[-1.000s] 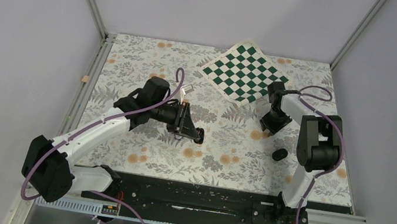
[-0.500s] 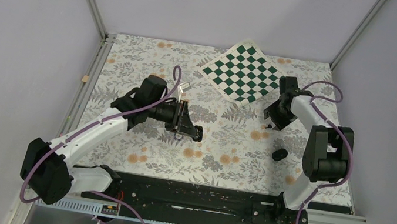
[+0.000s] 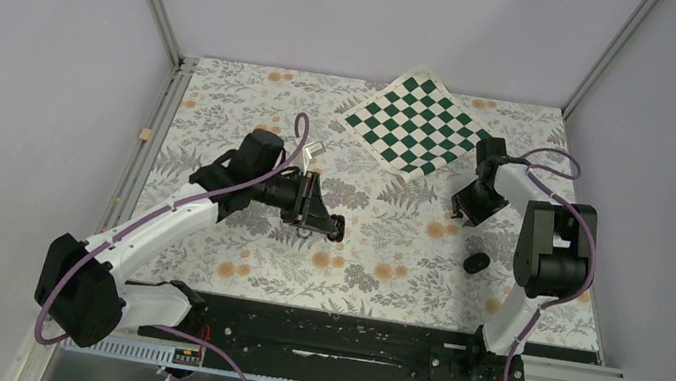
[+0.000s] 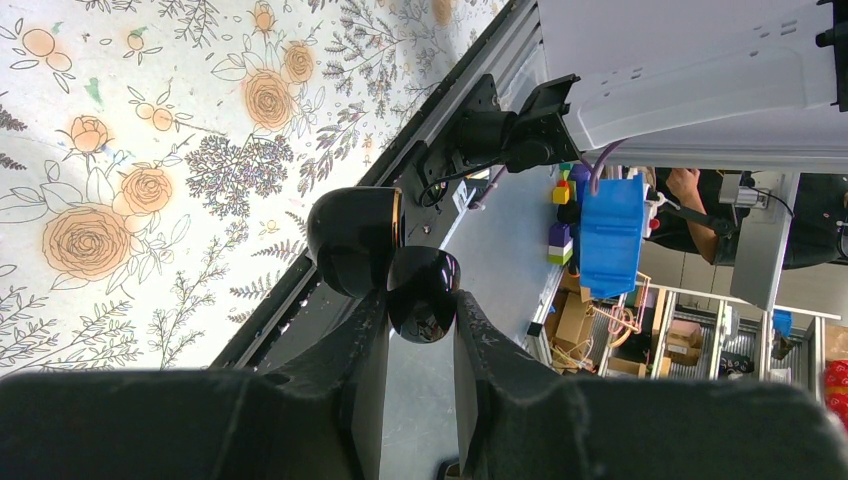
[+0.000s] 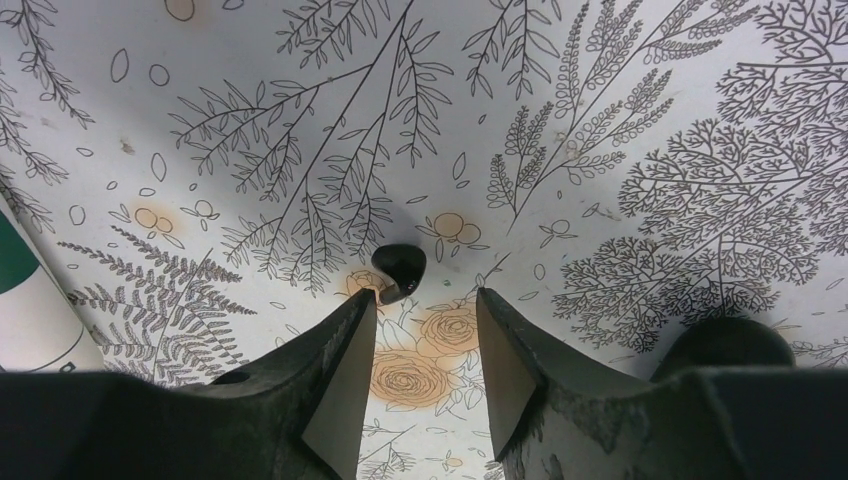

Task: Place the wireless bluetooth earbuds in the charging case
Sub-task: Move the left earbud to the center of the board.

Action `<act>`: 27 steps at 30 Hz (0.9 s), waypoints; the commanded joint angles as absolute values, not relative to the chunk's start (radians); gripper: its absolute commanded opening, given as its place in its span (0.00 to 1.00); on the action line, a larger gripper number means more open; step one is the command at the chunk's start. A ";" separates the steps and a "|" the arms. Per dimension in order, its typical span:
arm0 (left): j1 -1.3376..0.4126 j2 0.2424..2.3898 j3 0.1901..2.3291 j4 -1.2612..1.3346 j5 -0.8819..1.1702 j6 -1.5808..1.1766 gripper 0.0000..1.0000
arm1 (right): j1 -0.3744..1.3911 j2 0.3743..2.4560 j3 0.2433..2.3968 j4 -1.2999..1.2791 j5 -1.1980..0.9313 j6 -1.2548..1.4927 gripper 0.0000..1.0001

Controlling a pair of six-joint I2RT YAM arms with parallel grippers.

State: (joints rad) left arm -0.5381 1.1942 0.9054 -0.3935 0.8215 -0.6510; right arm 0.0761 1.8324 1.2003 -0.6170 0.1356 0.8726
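The left end effector point(image 4: 421, 305) is clamping its jaws tight on the one charging case point(image 4: 355, 238), lid open, toward 9 o'clock of the bench point(image 3: 350, 283) centre, while the right end effector point(image 5: 425, 297) is hovering toward 3 o'clock, jaws parted and gripping nothing, one earbud point(image 5: 398, 263) lying just at its fingertip.

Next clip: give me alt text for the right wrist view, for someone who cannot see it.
The right gripper hangs open above a floral tablecloth, with one tiny glossy black earbud lying on the cloth right at its tips, closest to the finger on the picture's left. A green and white corner of a checkered mat shows at the left edge.
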 commanded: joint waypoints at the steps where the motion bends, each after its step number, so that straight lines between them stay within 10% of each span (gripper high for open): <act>1: -0.534 1.198 0.919 -0.342 0.849 -0.640 0.00 | 0.071 1.845 1.231 -0.659 0.164 0.875 0.49; 27: -0.534 1.179 0.899 -0.297 0.851 -0.662 0.00 | 0.092 1.975 1.438 -0.851 0.194 0.798 0.40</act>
State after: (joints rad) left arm -0.5381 1.1988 0.8967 -0.3630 0.8268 -0.6559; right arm 0.0765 1.9453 1.3670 -0.7681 0.1528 0.8326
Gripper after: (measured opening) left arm 0.246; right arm 0.402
